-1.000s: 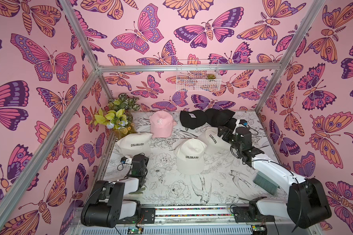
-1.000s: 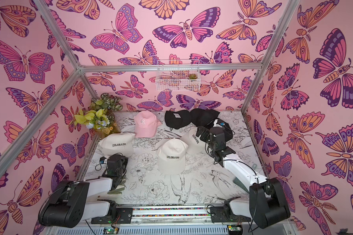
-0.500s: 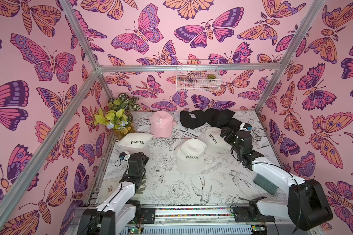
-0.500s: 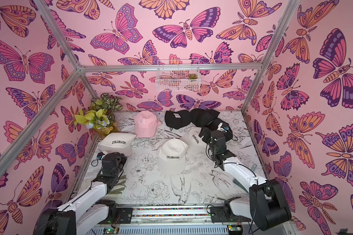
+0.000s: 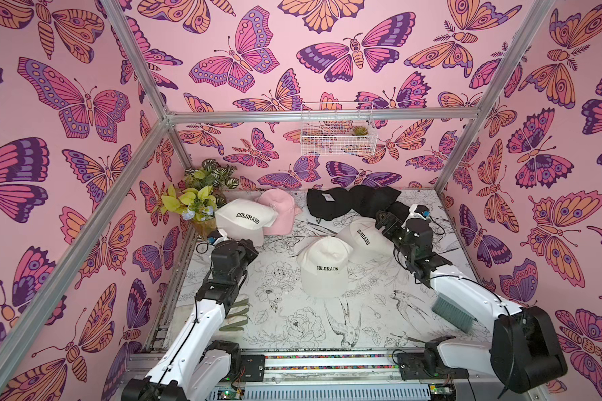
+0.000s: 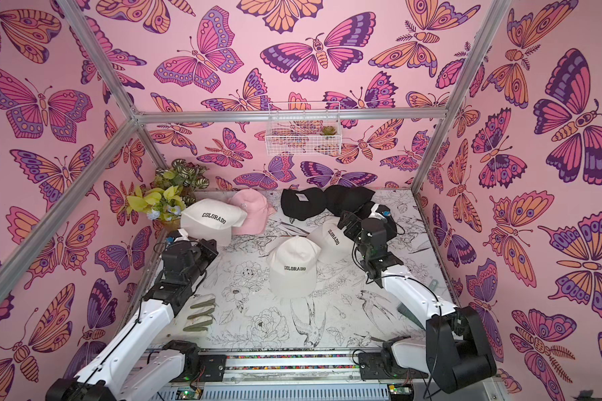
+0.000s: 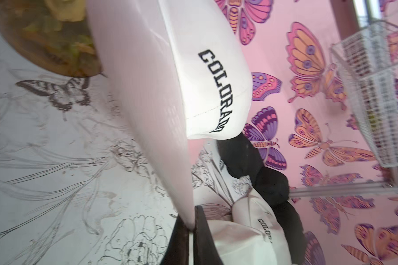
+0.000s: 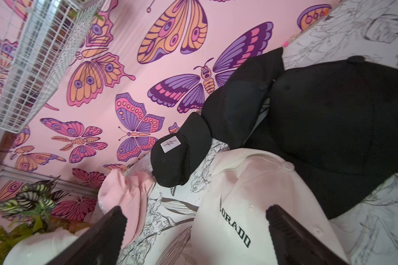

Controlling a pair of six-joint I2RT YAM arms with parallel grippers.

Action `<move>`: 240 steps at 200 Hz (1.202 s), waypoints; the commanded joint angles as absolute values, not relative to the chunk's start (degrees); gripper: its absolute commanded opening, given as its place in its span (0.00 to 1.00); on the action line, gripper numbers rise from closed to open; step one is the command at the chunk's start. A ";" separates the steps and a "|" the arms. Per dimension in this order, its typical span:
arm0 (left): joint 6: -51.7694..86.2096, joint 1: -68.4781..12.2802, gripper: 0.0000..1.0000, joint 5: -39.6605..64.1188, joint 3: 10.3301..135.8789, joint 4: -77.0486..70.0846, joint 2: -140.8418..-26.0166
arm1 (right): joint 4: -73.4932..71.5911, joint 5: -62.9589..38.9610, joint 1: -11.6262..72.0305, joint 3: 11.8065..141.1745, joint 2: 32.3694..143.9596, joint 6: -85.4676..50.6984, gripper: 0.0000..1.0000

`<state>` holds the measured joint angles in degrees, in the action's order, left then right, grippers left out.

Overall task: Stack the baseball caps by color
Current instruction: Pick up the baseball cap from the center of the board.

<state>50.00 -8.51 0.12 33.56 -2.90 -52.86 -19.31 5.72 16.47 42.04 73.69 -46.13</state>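
My left gripper (image 7: 192, 227) (image 5: 235, 243) is shut on the brim of a cream "COLORADO" cap (image 7: 207, 75) (image 5: 245, 220) and holds it off the table at the back left, partly in front of a pink cap (image 5: 282, 211). A second cream cap (image 5: 322, 265) lies mid-table. The third cream cap (image 5: 364, 239) (image 8: 251, 195) lies to its right, under my open right gripper (image 8: 194, 212) (image 5: 383, 222), whose fingers straddle its lettering. Three black caps sit at the back: one with a white patch (image 8: 182, 153) (image 5: 331, 203), a second one (image 8: 239, 98) and a third one (image 8: 342, 126).
A potted plant (image 5: 199, 194) fills the back left corner. A cream glove with green fingers (image 5: 237, 314) lies by my left arm. A grey-green brush (image 5: 454, 314) lies under my right arm. A white wire basket (image 5: 338, 135) hangs on the back wall.
My left arm has reached out and lifted the cream cap from the left of the table, carrying it up and toward the pink cap. The right gripper has stayed open over its cap.
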 commanded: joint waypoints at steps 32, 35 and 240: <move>43.45 -9.01 0.00 25.70 42.16 -7.03 -55.94 | -35.84 -23.02 8.18 44.10 83.41 -62.86 0.98; 43.64 -8.98 0.00 27.35 42.78 -7.51 -56.77 | -37.11 -24.67 7.70 44.24 84.24 -64.02 0.98; 50.53 -16.24 0.00 63.12 58.92 -24.04 -89.97 | -44.25 -49.59 7.51 49.73 87.16 -74.47 0.95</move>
<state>51.88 -15.84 58.78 56.62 -21.41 -87.59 -44.34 -46.78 6.46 48.36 90.11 -74.43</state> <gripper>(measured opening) 0.059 0.953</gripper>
